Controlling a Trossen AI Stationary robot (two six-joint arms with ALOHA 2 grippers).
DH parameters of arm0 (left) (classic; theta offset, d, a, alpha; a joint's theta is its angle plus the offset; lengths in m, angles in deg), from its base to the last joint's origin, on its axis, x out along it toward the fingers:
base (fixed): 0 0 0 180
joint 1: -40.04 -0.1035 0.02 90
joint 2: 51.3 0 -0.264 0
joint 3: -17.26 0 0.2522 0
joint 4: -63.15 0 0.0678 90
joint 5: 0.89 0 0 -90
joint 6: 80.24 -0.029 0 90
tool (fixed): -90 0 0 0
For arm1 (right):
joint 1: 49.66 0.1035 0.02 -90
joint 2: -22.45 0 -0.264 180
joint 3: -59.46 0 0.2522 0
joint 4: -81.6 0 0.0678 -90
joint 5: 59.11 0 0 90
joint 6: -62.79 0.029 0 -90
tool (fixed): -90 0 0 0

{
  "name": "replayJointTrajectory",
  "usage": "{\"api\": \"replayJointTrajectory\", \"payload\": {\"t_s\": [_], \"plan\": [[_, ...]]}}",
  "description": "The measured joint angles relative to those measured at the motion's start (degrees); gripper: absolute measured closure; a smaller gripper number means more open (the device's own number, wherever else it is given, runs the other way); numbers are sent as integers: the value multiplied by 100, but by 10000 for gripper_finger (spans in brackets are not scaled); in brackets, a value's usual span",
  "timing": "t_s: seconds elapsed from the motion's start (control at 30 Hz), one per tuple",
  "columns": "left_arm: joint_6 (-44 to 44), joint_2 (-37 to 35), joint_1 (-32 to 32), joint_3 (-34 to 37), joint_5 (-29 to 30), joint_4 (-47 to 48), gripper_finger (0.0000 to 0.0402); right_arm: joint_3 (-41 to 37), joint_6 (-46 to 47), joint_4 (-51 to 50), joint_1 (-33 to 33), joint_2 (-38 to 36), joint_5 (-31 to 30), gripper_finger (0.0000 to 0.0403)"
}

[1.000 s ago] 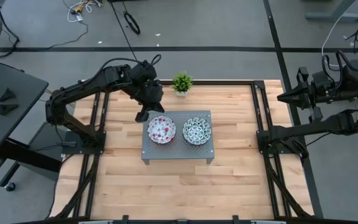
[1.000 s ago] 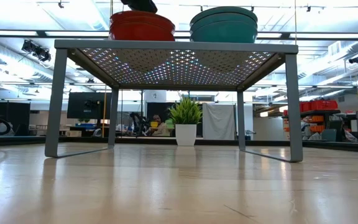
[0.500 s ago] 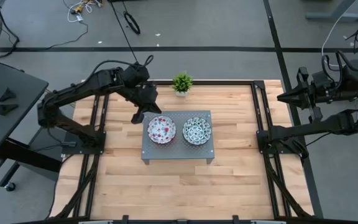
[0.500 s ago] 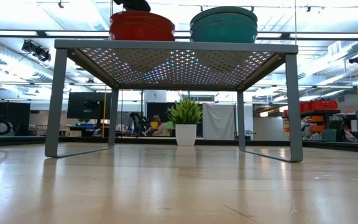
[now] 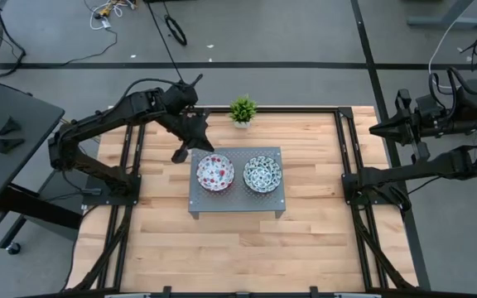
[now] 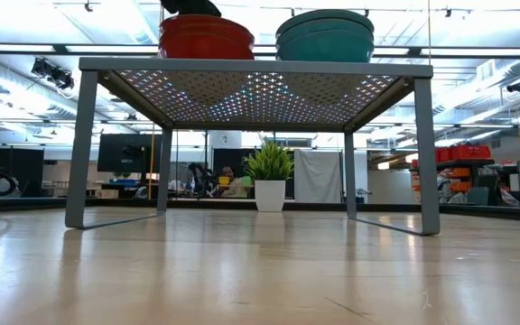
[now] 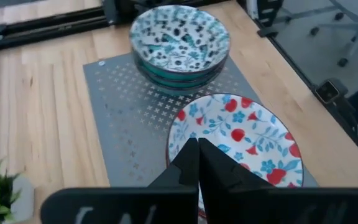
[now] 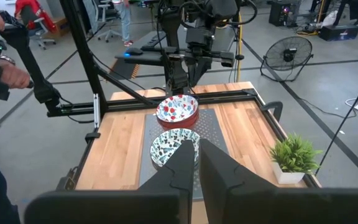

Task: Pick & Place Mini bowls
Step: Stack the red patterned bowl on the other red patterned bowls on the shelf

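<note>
Wooden planks are making up the tabletop (image 5: pixel 222 248) under me, framed by dark rails, with a grey perforated metal stand (image 5: pixel 237 203) sitting near its middle. On that stand the mini bowls are resting in two stacks side by side: the red-spotted stack (image 5: pixel 214 172) on my left side, the blue-green patterned stack (image 5: pixel 262 174) on my right, close to each other but not touching. From table height, both stacks are showing their coloured outsides, red (image 6: pixel 206 38) and teal (image 6: pixel 325 36), on the stand's top.

I am holding my left gripper (image 5: pixel 180 156) over the wood just beside the stand's far left corner, next to the red-spotted stack; its fingers (image 7: pixel 194 163) are pressed together with nothing between them. My right gripper (image 5: pixel 377 129) is waiting off the table's right edge, its fingers (image 8: pixel 185 163) standing a narrow slit apart and carrying nothing.

Behind the stand, a small potted plant (image 5: pixel 242 110) is standing at the table's far edge.
</note>
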Motion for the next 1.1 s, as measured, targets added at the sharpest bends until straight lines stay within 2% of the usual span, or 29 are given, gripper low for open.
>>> {"api": "replayJointTrajectory", "payload": {"t_s": [0.23, 0.5, 0.8, 1.1], "plan": [[-926, 0, -199, -2, -600, 171, 401, -1, 0, 0, 1, 0, 0, 373], [-1184, 144, -447, -11, -1256, 215, 401, -1, 0, -1, 1, 0, 0, 373], [-1349, 541, -458, -9, -1433, 152, 401, 0, 0, -1, 1, 0, 1, 373], [-1870, 665, -443, -11, -1465, 307, 401, -1, 0, 0, 1, 0, 0, 373]]}}
